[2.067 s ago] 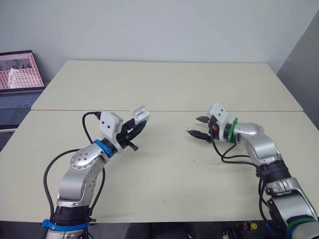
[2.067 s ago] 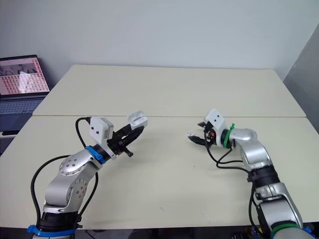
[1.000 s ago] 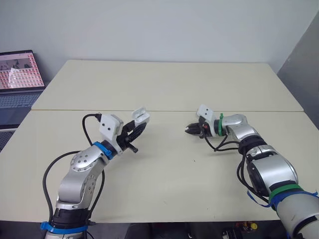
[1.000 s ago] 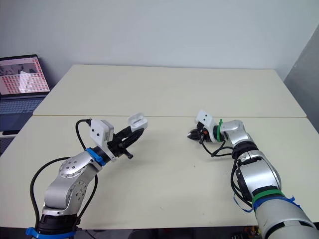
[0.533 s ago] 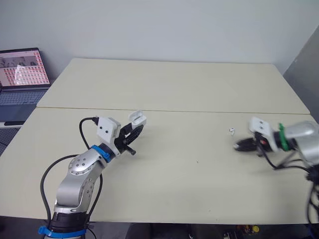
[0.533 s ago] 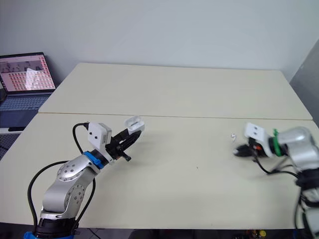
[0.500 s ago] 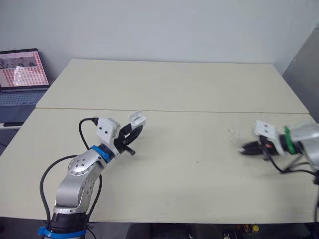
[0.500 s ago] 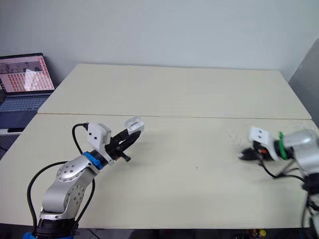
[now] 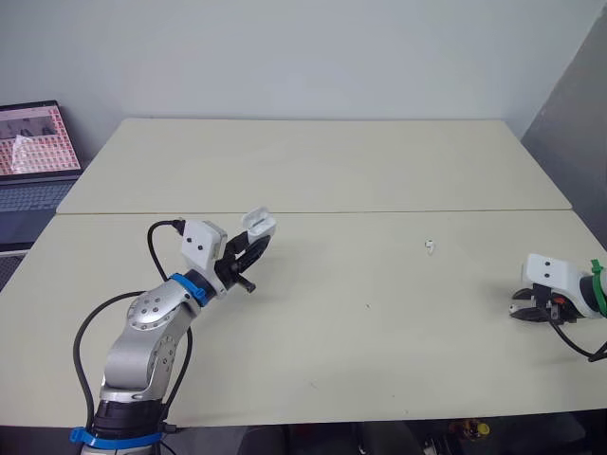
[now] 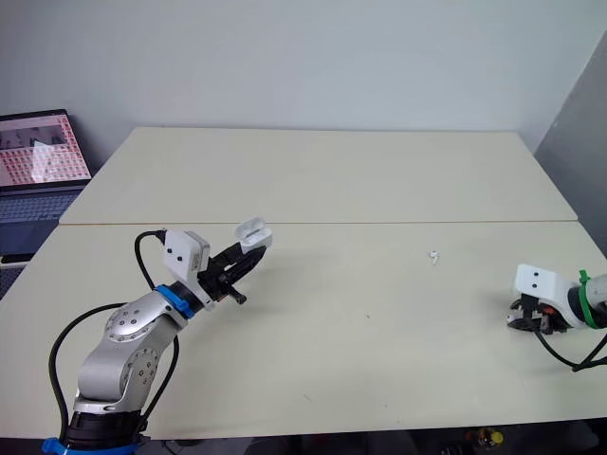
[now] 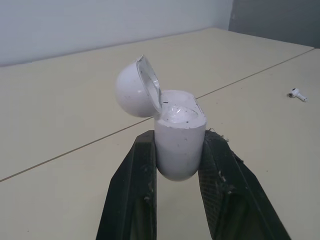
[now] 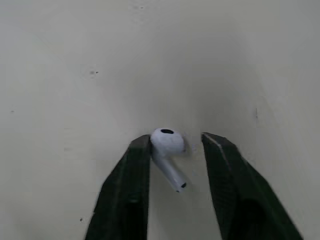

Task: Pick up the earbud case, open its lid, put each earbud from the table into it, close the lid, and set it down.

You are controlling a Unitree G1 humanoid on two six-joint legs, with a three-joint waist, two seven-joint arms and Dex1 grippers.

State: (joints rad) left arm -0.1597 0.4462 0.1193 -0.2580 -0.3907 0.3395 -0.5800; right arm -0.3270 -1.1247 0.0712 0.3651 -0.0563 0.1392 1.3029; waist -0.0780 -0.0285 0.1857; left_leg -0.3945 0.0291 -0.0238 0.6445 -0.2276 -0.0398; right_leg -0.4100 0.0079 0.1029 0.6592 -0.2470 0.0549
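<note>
My left gripper (image 9: 252, 246) is shut on the white earbud case (image 11: 180, 135), held upright above the table's left half. The case's lid (image 11: 137, 87) is tipped back open. One white earbud (image 9: 430, 246) lies alone on the table right of centre, far from both grippers. My right gripper (image 9: 520, 311) is low at the far right of the table. In the right wrist view it (image 12: 175, 140) stands open around a second earbud (image 12: 167, 145). That earbud touches one finger (image 12: 132, 170) and a gap separates it from the other.
An open laptop (image 9: 33, 152) sits past the table's far left corner. A seam (image 9: 379, 211) runs across the table between its two halves. A grey panel (image 9: 579, 114) stands close to the table's right edge.
My right gripper has swung from the table's centre out to the far right and now brackets an earbud. The left gripper keeps hold of the open case. The camera shifted slightly.
</note>
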